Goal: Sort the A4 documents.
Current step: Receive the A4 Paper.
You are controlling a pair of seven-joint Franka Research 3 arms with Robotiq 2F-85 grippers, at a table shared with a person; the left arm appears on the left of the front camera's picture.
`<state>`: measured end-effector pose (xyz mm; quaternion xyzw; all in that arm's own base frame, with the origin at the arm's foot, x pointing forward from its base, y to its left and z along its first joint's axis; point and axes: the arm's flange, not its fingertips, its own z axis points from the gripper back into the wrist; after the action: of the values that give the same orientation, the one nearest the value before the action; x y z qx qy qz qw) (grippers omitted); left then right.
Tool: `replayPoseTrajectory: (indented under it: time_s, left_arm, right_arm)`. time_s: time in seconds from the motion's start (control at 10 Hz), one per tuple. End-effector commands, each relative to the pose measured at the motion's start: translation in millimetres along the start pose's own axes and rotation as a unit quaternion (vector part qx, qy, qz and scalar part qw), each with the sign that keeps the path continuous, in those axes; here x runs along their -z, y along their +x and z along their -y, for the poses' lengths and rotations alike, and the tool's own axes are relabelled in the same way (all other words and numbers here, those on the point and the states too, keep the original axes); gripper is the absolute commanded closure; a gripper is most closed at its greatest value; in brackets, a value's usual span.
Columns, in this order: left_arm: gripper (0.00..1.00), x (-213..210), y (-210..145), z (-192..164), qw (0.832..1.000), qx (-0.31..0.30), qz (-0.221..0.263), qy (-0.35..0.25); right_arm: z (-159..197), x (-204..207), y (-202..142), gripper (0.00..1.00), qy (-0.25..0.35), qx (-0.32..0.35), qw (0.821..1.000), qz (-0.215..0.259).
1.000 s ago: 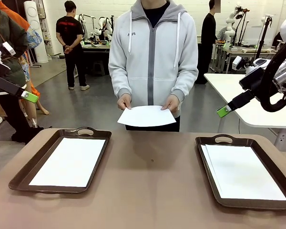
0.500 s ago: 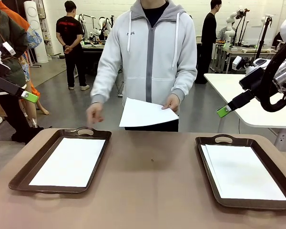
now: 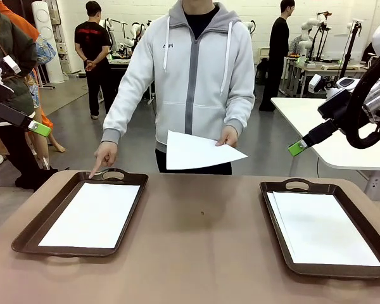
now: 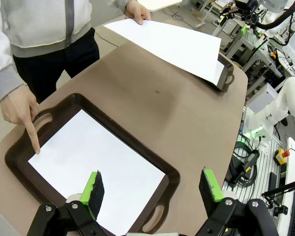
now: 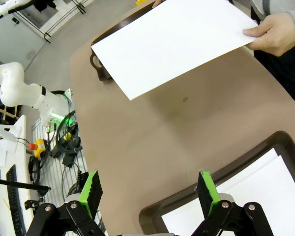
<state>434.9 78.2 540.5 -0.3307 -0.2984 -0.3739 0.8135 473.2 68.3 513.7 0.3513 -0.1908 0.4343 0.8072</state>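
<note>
A person at the far side holds one white A4 document in one hand above the table edge. Their other hand points a finger down at the left brown tray, which holds a sheet. The right tray holds stacked sheets. My left gripper hangs open high at the left, above its tray and sheet. My right gripper hangs open high at the right, over the right tray's corner. The held sheet is far from both.
The brown table is bare between the trays. A white table stands behind my right arm. Other people stand at benches far back.
The person took one hand off the sheet and reached down to point at the left tray. The sheet is now held in one hand and has tilted. Both arms stayed still.
</note>
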Motion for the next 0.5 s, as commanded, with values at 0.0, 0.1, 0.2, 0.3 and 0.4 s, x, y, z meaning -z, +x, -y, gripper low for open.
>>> replayPoseTrajectory:
  time_s: [0.0, 0.1, 0.2, 0.3, 0.4]
  left_arm:
    - [0.00, 0.1, 0.3, 0.3, 1.000, 0.001, 0.000, 0.000]
    - [0.00, 0.1, 0.3, 0.3, 1.000, 0.001, 0.000, 0.000]
    - [0.00, 0.1, 0.3, 0.3, 1.000, 0.001, 0.000, 0.000]
    - [0.00, 0.1, 0.3, 0.3, 1.000, 0.001, 0.000, 0.000]
    - [0.00, 0.1, 0.3, 0.3, 1.000, 0.001, 0.000, 0.000]
  right_arm:
    - [0.4, 0.3, -0.1, 0.00, 0.000, 0.000, 1.000, 0.001]
    - [0.4, 0.3, -0.1, 0.00, 0.000, 0.000, 1.000, 0.001]
    - [0.4, 0.3, -0.1, 0.00, 0.000, 0.000, 1.000, 0.001]
    - [0.4, 0.3, -0.1, 0.00, 0.000, 0.000, 1.000, 0.001]
    - [0.4, 0.3, -0.1, 0.00, 0.000, 0.000, 1.000, 0.001]
